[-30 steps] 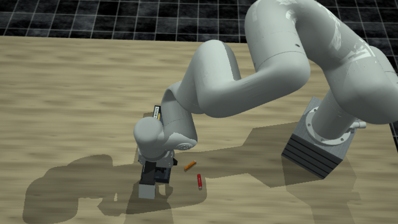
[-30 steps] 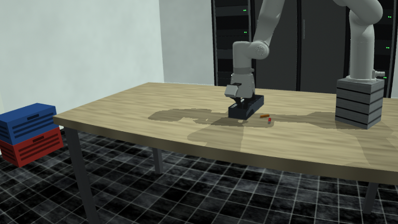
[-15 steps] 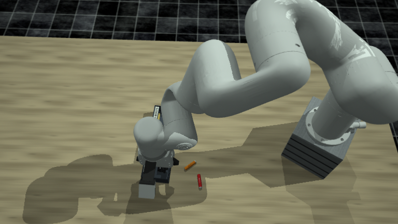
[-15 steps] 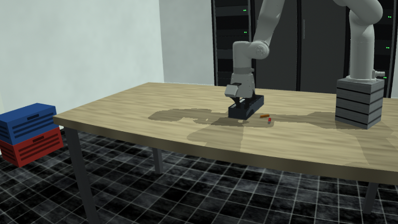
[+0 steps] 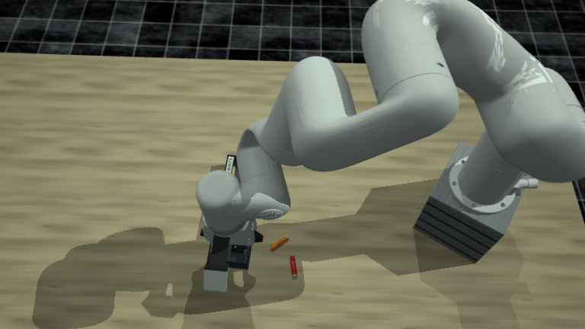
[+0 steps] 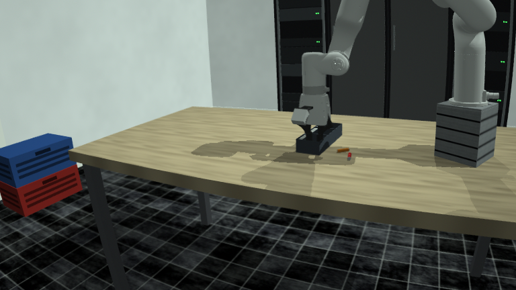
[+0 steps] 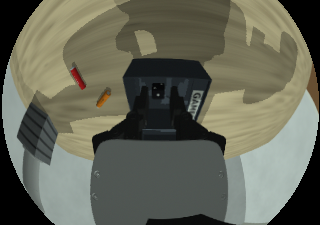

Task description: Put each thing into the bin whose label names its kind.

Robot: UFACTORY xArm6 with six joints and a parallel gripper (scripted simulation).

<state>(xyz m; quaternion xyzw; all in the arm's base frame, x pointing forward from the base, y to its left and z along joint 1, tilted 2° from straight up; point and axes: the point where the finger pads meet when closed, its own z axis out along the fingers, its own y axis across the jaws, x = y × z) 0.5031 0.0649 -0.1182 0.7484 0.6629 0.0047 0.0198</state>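
Observation:
A dark bin (image 5: 238, 265) (image 6: 307, 147) (image 7: 166, 68) has a partly hidden label beginning "GAM". My gripper (image 7: 159, 94) is partly open, its fingers down inside this bin. A black die with white dots (image 7: 158, 90) lies in it between the open fingers, not gripped. Behind it, mostly hidden by the arm, a dark bin (image 5: 231, 156) labelled BOLTS holds something yellow. An orange cylinder (image 5: 279, 243) (image 6: 342, 150) (image 7: 103, 99) and a red cylinder with a silvery end (image 5: 293, 265) (image 6: 349, 155) (image 7: 78, 78) lie on the table, to the bins' right in the top view.
The arm's striped base block (image 5: 459, 230) (image 6: 456, 135) (image 7: 38, 133) stands right of the cylinders in the top and exterior views. The wooden table (image 5: 107, 135) (image 6: 170, 131) carries the bins and the arm. Blue and red crates (image 6: 41, 158) are stacked beyond its left edge.

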